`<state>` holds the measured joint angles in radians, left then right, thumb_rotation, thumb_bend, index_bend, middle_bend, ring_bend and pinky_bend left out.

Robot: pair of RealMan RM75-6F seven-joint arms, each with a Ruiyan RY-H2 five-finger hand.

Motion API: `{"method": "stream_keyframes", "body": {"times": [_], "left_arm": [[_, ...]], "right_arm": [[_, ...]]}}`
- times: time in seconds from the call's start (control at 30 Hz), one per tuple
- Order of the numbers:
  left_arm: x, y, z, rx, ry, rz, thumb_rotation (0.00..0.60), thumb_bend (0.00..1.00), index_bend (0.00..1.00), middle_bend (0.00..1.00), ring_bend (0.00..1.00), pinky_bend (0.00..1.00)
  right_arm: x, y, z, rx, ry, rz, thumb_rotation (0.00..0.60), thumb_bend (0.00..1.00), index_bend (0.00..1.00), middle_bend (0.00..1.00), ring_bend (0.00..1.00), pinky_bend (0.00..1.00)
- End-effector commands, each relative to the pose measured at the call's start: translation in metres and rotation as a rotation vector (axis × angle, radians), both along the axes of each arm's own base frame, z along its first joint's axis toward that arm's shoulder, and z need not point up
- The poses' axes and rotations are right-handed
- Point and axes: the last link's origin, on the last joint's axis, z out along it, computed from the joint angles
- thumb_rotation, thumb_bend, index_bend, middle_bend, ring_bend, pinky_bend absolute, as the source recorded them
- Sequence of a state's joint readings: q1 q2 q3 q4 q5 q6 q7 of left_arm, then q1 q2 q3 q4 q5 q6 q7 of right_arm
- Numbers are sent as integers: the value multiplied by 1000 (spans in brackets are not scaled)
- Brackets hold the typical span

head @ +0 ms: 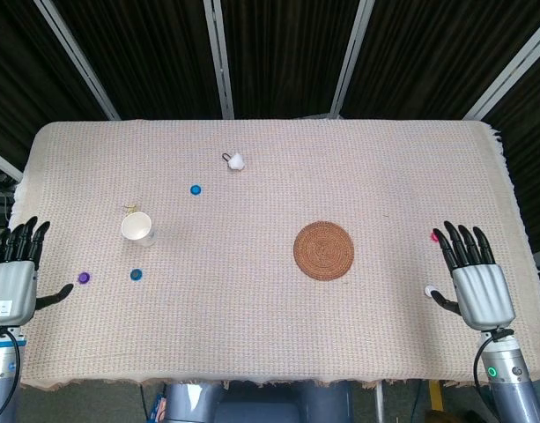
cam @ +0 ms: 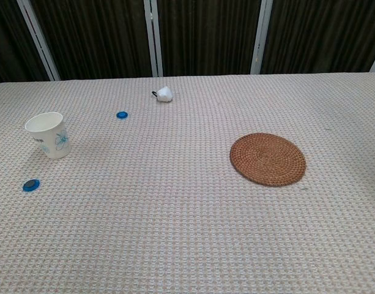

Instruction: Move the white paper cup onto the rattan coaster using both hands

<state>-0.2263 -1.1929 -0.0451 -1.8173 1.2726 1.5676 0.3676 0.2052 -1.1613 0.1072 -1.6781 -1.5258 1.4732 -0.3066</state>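
Both hands are open; cup point(cam: 49, 135) stands left of coaster point(cam: 268, 158).

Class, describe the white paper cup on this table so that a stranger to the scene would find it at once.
Start at the woven table cover and go to its left half, well away from the round rattan coaster. There the white paper cup stands upright, mouth open. Its neighbours are flat little discs, blue and purple; it alone is tall, with a blue flower print.

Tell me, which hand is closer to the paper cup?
Left. The left hand hovers at the table's near-left edge, just beside the white paper cup. The right hand is across the table, beyond the rattan coaster.
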Motion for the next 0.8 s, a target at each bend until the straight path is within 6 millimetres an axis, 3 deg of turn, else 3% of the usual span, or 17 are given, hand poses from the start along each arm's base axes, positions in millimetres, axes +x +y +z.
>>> {"method": "stream_keyframes", "body": {"times": [0.03, 0.23, 0.4, 0.67, 0.8], "left_arm": [[-2, 2, 1, -3, 0, 3, 600, 0, 0, 0, 0, 0], [-4, 7, 1, -27, -2, -3, 600, 0, 0, 0, 0, 0], [3, 23, -6, -94, 12, -65, 600, 0, 0, 0, 0, 0], [15, 101, -36, -253, 117, -136, 600, 0, 0, 0, 0, 3], [17, 126, -51, -310, 133, -140, 600, 1, 0, 0, 0, 78]], "right_arm": [[0, 0, 0, -3, 0, 2, 600, 0, 0, 0, 0, 0], [0, 1, 1, -4, -8, 10, 600, 0, 0, 0, 0, 0], [1, 0, 1, -1, -18, 11, 600, 0, 0, 0, 0, 0], [-4, -4, 1, -2, -8, -17, 600, 0, 0, 0, 0, 0], [-5, -6, 2, -14, -6, -24, 600, 0, 0, 0, 0, 0]]}}
